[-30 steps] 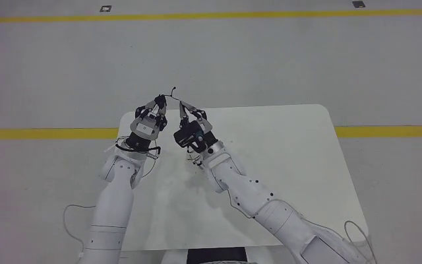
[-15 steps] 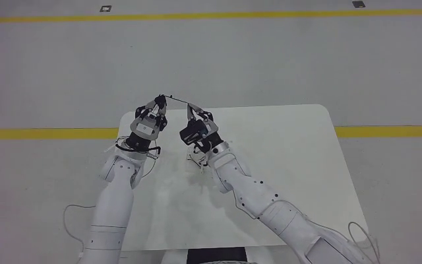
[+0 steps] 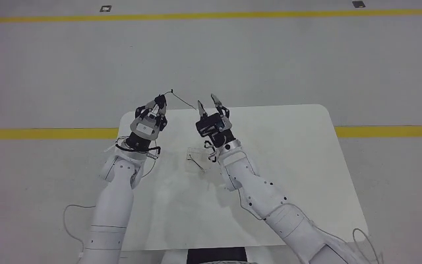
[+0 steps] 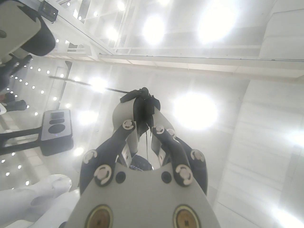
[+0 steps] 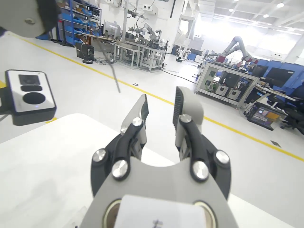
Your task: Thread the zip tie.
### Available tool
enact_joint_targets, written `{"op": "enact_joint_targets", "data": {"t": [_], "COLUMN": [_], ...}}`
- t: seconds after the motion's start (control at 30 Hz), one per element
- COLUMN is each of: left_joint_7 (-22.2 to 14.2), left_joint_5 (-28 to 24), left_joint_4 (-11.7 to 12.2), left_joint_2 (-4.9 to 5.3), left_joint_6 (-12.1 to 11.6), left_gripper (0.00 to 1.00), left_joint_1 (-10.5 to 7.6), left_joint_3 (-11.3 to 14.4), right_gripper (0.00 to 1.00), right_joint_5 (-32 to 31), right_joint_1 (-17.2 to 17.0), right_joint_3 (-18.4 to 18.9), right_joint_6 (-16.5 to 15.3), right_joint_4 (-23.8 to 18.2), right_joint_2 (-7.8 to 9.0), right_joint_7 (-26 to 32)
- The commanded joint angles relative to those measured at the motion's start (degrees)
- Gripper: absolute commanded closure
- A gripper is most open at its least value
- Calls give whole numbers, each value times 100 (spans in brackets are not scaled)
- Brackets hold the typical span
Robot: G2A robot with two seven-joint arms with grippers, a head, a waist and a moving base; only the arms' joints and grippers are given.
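Observation:
A thin black zip tie [image 3: 183, 99] is held up above the table's far left edge. My left gripper [image 3: 160, 102] is shut on its looped head end [image 4: 143, 104], and the strap [image 4: 85, 83] sticks out sideways into the air. In the right wrist view the free tail [image 5: 113, 72] hangs in front of my right gripper [image 5: 161, 102], touching neither finger. That gripper [image 3: 210, 101] stands open just right of the tail's tip, with nothing between its fingers.
The white table [image 3: 297, 165] stretches to the right and toward the near side. A small clear plastic piece [image 3: 196, 160] lies on it under the right wrist. A black-and-silver camera unit [image 5: 30, 93] is mounted on my left arm's wrist.
My right gripper has let go of the zip tie tail, opened, and moved right. The strap, stretched straight between both grippers half a second ago, now hangs free from the left gripper.

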Motion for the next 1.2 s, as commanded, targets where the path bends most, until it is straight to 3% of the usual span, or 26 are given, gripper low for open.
{"op": "enact_joint_targets", "data": {"t": [0.0,0.17,0.63,0.73,0.9,1.0,1.07,1.17], "left_joint_7": [0,0,0,0,0,0,0,0], "left_joint_5": [0,0,0,0,0,0,0,0], "left_joint_4": [0,0,0,0,0,0,0,0], "left_joint_2": [0,0,0,0,0,0,0,0], "left_joint_6": [0,0,0,0,0,0,0,0], "left_gripper": [100,100,100,100,100,100,100,100], "left_joint_1": [0,0,0,0,0,0,0,0], "left_joint_3": [0,0,0,0,0,0,0,0], "right_gripper": [0,0,0,0,0,0,0,0], "right_joint_5": [114,520,520,634,1439,2288,2837,3473], "right_joint_1": [-194,-389,-389,-434,-659,-822,-918,-1038], "right_joint_3": [202,475,475,661,1101,1359,1531,1747], "right_joint_6": [0,-601,-601,-653,-1153,-1683,-2023,-2277], "right_joint_4": [-263,-626,-626,-729,-1158,-1490,-1705,-1957], "right_joint_2": [-10,34,34,55,98,119,138,163], "right_joint_7": [-68,-83,-83,-39,213,486,771,1245]}}
